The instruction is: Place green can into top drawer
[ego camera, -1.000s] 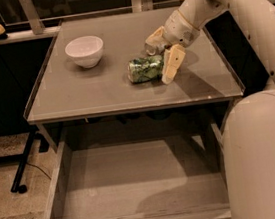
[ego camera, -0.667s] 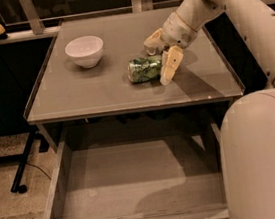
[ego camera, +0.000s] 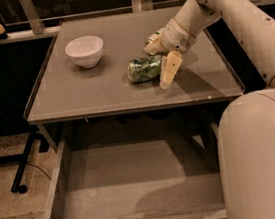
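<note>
Green on grey: the green can point(ego camera: 144, 69) lies on its side on the tabletop point(ego camera: 90, 95), right of centre, not in the drawer. The gripper point(ego camera: 162, 56) sits at the can's right end with its jaws spread wide, one finger on the far side, the other near, just beside the can, nothing clamped. A white bowl point(ego camera: 85, 51) stands far left, well apart. Below, on the near side, the top drawer point(ego camera: 132, 183) is pulled out.

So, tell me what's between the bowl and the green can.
Only bare tabletop, in the camera view. The open gripper sits at the other end of the can.
</note>
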`<state>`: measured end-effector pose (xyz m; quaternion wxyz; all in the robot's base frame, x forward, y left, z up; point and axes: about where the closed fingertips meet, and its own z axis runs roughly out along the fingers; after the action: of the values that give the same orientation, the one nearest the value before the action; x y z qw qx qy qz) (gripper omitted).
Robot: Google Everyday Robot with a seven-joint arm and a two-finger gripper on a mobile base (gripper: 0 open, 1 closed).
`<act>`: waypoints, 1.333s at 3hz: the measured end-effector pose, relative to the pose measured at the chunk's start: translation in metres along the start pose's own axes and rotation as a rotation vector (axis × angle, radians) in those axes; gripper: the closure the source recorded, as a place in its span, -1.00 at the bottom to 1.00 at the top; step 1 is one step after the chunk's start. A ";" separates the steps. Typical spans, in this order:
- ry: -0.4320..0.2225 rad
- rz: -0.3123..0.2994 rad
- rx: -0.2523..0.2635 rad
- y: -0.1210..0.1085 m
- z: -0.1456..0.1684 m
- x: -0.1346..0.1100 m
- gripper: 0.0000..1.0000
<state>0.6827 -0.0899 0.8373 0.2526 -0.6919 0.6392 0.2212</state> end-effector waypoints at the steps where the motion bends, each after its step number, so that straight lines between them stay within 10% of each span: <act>1: 0.000 0.000 0.000 0.000 0.000 0.000 -0.62; 4: 0.000 0.000 0.000 0.000 0.000 0.000 0.78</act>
<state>0.6827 -0.0899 0.8372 0.2526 -0.6918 0.6392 0.2212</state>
